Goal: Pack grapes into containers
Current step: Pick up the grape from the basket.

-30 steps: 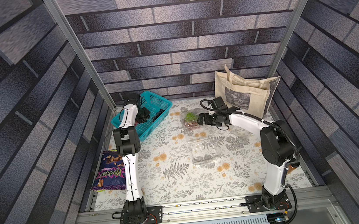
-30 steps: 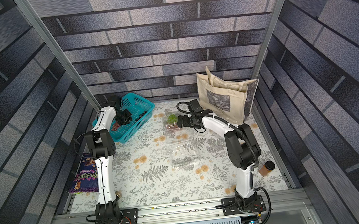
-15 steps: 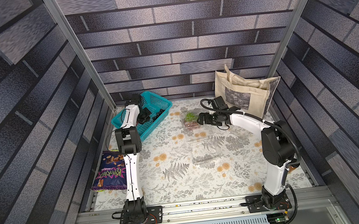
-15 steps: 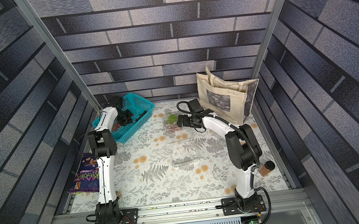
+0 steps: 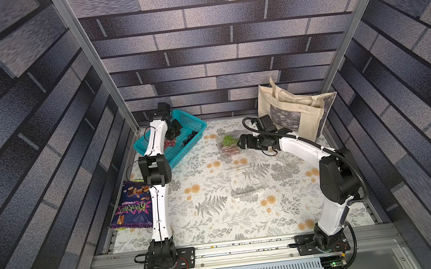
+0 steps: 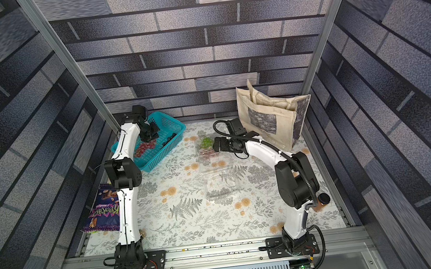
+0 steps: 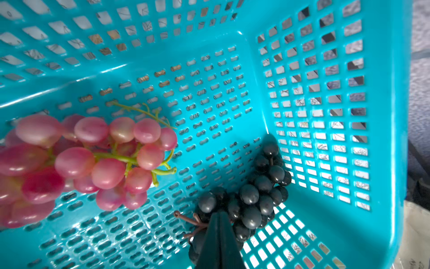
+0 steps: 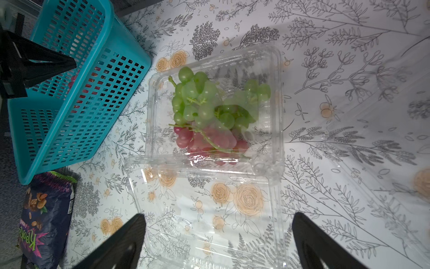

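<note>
Containers first: an empty clamshell lies mid-frame on the flowered cloth. Just above it, an open clamshell holds the green bunch and a red bunch. The right gripper hovers spread wide over its lid. Farther off, upper left, the teal basket holds a second red bunch and the black bunch. The left gripper is raised clear of that bunch, fingers nearly together. The grapes are probably light, slick and easily shed, so the woody stem is likely the best hold.
</note>
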{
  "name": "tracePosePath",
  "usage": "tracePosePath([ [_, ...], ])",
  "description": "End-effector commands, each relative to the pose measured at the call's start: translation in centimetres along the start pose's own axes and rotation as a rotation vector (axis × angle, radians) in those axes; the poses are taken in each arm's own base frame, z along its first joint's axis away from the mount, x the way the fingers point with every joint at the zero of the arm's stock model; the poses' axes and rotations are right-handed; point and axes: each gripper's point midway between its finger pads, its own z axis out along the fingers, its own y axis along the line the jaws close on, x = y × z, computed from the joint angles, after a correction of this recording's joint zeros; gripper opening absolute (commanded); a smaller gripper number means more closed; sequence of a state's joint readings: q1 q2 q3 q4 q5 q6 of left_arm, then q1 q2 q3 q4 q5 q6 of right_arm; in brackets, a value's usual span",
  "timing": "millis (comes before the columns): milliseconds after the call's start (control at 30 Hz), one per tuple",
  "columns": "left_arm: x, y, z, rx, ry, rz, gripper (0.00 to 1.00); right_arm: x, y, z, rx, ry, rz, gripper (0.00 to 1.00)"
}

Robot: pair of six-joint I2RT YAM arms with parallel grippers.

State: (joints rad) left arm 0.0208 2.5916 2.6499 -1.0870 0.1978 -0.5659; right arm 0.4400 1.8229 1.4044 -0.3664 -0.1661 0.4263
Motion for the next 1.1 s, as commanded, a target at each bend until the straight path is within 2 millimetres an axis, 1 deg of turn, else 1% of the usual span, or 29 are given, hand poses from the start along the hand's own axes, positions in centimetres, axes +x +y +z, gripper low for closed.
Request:
tracePosePath([
  [0,0.6,0.5,-1.3,-0.024,0.024,-0.007,0.52,-0.2,0.1,-0.8,-0.012,-0.017,-0.002,1.00],
  [33,1.1,1.0,-0.6,-0.040,0.046,-0.017,0.51,-0.2,0.1,-0.8,-0.012,-0.016,-0.002,1.00],
  [67,1.4,1.4,0.1,-0.058,0.060,-0.024,0.54,-0.2,0.0,-0.7,-0.011,-0.017,-0.003,1.00],
  [100,1.7,1.7,0.6,-0.072,0.068,-0.028,0.56,-0.2,0.0,-0.7,-0.010,-0.015,-0.002,1.00],
  [167,2.1,2.5,1.6,-0.095,0.083,-0.044,0.56,-0.1,0.0,-0.5,-0.011,-0.018,0.000,1.00],
  [333,1.8,3.0,3.1,-0.103,0.072,-0.099,0.52,0.2,-0.3,0.3,-0.014,-0.009,-0.001,1.00],
  [433,1.4,3.3,3.6,-0.109,0.055,-0.122,0.47,0.2,-0.5,0.7,-0.011,-0.006,-0.005,1.00],
  [667,0.1,4.2,4.1,-0.117,0.009,-0.167,0.45,-0.2,-0.2,0.7,-0.030,0.008,-0.011,1.00],
  [767,-0.5,4.3,4.5,-0.102,-0.009,-0.193,0.44,-0.4,0.2,0.8,-0.047,0.019,-0.009,1.00],
  [900,-1.2,4.6,4.9,-0.097,-0.033,-0.210,0.41,-1.2,0.9,0.5,-0.062,0.022,-0.001,1.00],
  [1067,-1.4,5.1,5.7,-0.090,-0.034,-0.235,0.39,-2.1,1.8,0.1,-0.076,0.031,-0.008,1.00],
])
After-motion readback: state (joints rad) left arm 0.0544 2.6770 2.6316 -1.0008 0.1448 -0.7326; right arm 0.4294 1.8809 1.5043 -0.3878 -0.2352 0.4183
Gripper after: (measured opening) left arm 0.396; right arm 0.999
